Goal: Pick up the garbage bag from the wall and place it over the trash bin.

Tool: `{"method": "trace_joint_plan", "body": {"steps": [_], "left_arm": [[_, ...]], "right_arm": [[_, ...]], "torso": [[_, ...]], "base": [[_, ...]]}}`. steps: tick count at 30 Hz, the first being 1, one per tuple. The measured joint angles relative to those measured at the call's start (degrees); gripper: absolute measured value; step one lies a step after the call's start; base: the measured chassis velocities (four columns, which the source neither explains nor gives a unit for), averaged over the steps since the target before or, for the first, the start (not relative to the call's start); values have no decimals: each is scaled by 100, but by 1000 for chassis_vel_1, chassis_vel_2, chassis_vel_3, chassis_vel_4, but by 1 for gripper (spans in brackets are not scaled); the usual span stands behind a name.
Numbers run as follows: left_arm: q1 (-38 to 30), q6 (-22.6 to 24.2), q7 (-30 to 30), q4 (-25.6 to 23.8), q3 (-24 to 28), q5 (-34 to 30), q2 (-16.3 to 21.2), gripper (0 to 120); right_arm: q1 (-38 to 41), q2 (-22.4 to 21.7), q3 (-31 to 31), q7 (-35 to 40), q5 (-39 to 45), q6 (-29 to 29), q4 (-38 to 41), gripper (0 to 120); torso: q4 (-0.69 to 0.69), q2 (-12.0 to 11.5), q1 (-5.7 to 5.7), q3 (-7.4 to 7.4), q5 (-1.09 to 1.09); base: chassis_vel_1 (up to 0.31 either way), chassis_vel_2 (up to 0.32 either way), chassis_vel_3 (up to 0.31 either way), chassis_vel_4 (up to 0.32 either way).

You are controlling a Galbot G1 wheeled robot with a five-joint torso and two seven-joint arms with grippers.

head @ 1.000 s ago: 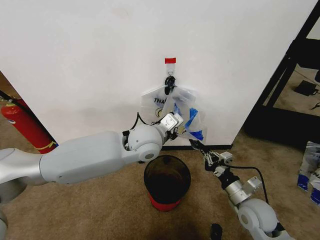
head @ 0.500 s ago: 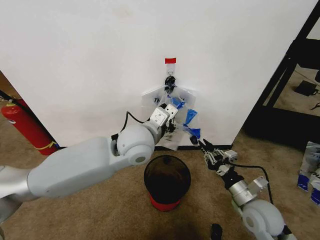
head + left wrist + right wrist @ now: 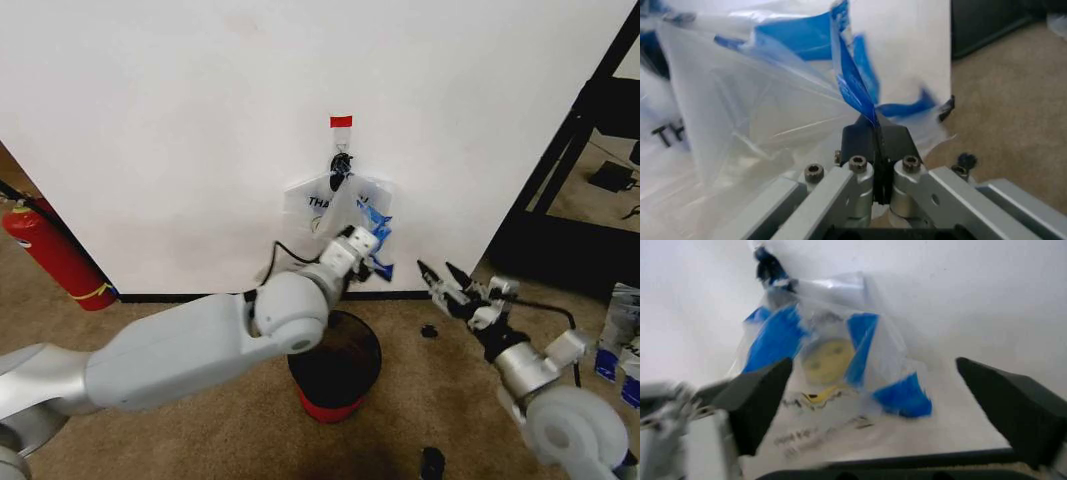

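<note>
The garbage bag (image 3: 345, 212), translucent white with blue patches and a yellow smiley, hangs from a black hook (image 3: 342, 160) on the white wall (image 3: 180, 140) under a red tape strip (image 3: 341, 121). My left gripper (image 3: 368, 250) is at the bag's lower right and, in the left wrist view, the left gripper (image 3: 875, 137) is shut on a blue edge of the garbage bag (image 3: 773, 95). The black mesh trash bin (image 3: 340, 370) with a red base stands on the carpet below. My right gripper (image 3: 443, 273) hangs open to the right, facing the garbage bag (image 3: 833, 365).
A red fire extinguisher (image 3: 55, 255) leans at the wall's left end. A black shelf frame (image 3: 590, 140) stands at the right, with plastic bags (image 3: 620, 340) on the floor beside it. Small black bits (image 3: 430, 330) lie on the carpet.
My left gripper has shifted right along the bag's lower part and holds its blue edge. My right arm has drawn back to the right, away from the bag.
</note>
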Motion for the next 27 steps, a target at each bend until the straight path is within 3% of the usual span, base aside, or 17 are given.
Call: {"method": "trace_joint_plan", "body": {"steps": [8, 14, 27], "left_arm": [[132, 0, 1, -59, -74, 32, 120, 0], [212, -1, 0, -74, -84, 80, 100, 0], [209, -1, 1, -123, -77, 94, 116, 0]], "right_arm": [[689, -58, -351, 158, 6, -53, -332, 100], [1103, -320, -815, 16, -750, -62, -512, 100], [1842, -623, -1846, -73, -1425, -190, -1168, 100]], "torso": [[-4, 0, 0, 0, -1], [-4, 0, 0, 0, 0], [-3, 0, 0, 0, -2]], "base": [[0, 0, 0, 0], [0, 0, 0, 0], [0, 0, 0, 0]]}}
